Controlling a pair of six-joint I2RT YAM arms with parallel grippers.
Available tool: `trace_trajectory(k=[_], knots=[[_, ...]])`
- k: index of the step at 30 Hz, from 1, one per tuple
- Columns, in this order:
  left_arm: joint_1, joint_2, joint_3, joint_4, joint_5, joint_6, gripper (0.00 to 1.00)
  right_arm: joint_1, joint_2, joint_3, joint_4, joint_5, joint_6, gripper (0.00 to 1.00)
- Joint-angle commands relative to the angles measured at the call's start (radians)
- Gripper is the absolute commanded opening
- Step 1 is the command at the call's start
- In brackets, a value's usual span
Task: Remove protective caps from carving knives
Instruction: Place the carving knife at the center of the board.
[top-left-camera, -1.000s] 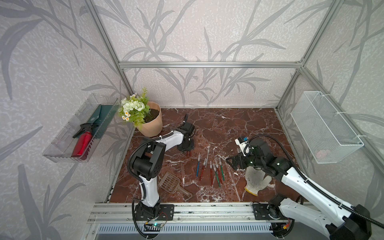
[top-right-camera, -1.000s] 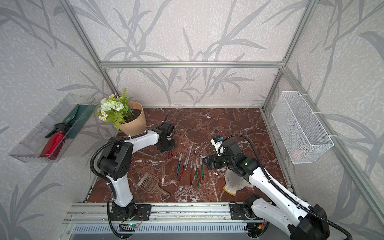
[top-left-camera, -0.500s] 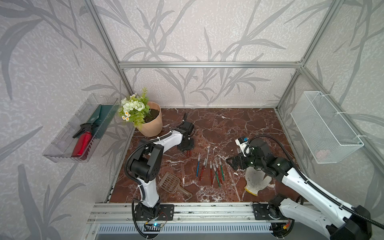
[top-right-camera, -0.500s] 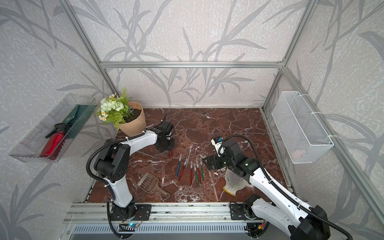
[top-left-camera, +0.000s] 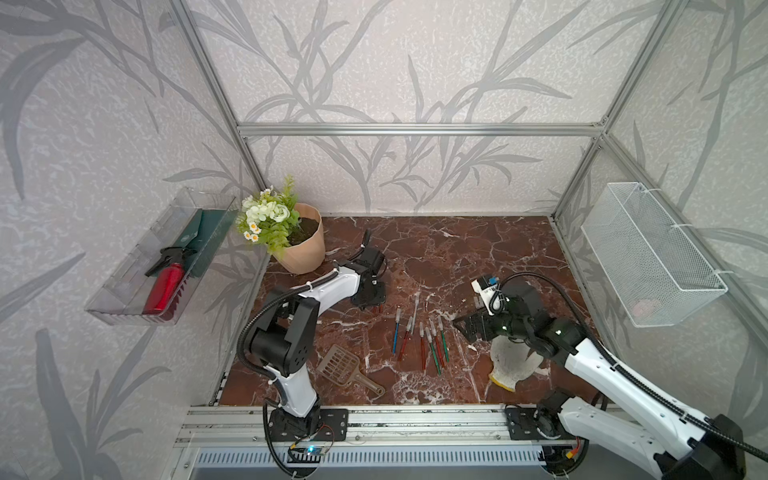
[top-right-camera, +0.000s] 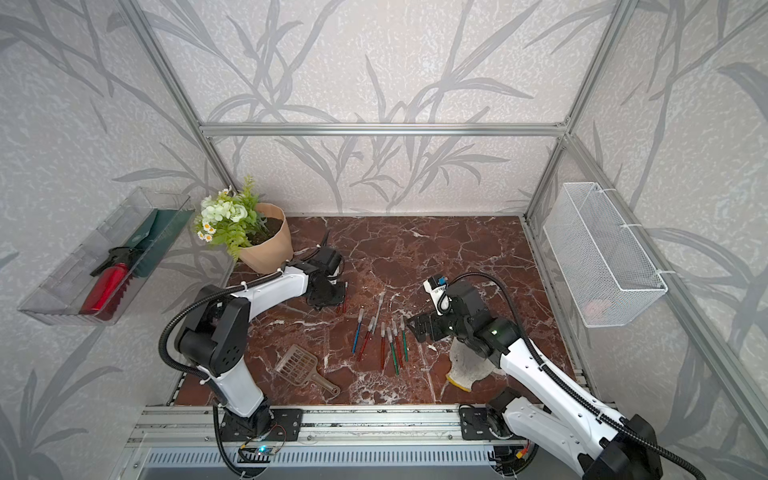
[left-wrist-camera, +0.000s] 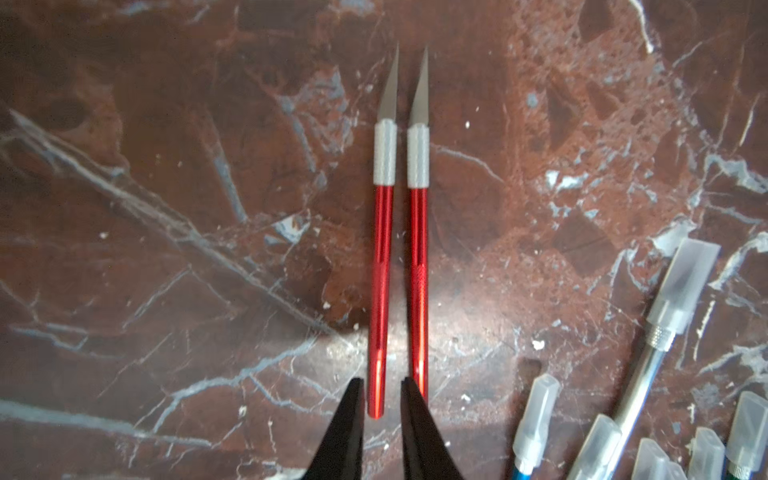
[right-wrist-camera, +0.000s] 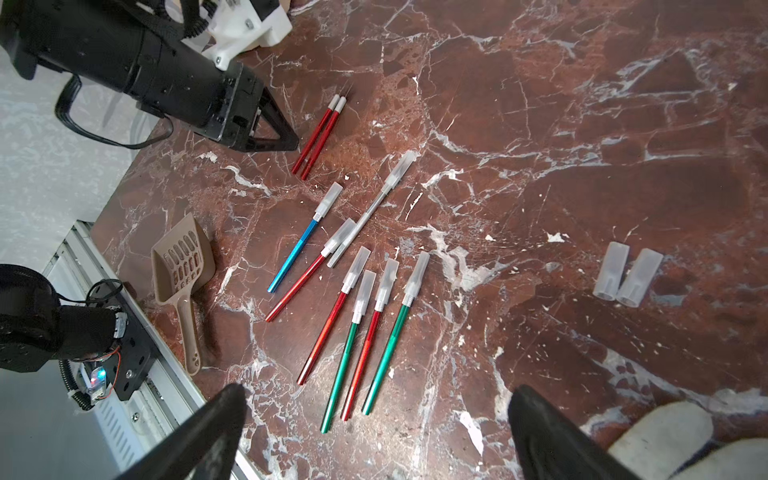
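Observation:
Two red carving knives (left-wrist-camera: 382, 270) lie side by side with bare blades, also seen in a top view (top-left-camera: 377, 308). My left gripper (left-wrist-camera: 382, 380) is narrowly open around the rear end of one of them, with a small gap on each side. Several more knives (right-wrist-camera: 365, 299) with red, blue, green and silver handles lie in a loose row in the middle (top-left-camera: 428, 340), each wearing its translucent protective cap (right-wrist-camera: 361, 262). Two loose caps (right-wrist-camera: 623, 274) lie apart on the marble. My right gripper (right-wrist-camera: 378, 390) hovers wide open beside the row (top-left-camera: 463, 328), holding nothing.
A brown slotted scoop (top-left-camera: 345, 368) lies near the front left. A flower pot (top-left-camera: 301, 245) stands at the back left. A white glove (top-left-camera: 513, 365) lies under the right arm. A wire basket (top-left-camera: 648, 257) hangs on the right wall, a clear tray (top-left-camera: 124, 307) on the left.
The left arm's elbow has shifted a little to the left while its gripper stays at the two red knives. The right arm has not moved.

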Motion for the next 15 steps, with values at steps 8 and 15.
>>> trace_trajectory(k=[8, 15], knots=[[-0.116, -0.168, -0.11, 0.027, 0.016, -0.085, 0.21, 0.006, -0.035, -0.032, 0.022, -0.029, 0.019, 0.99], [-0.233, -0.226, -0.153, 0.019, -0.023, -0.154, 0.22, 0.008, -0.042, -0.047, 0.011, -0.034, 0.026, 0.99]])
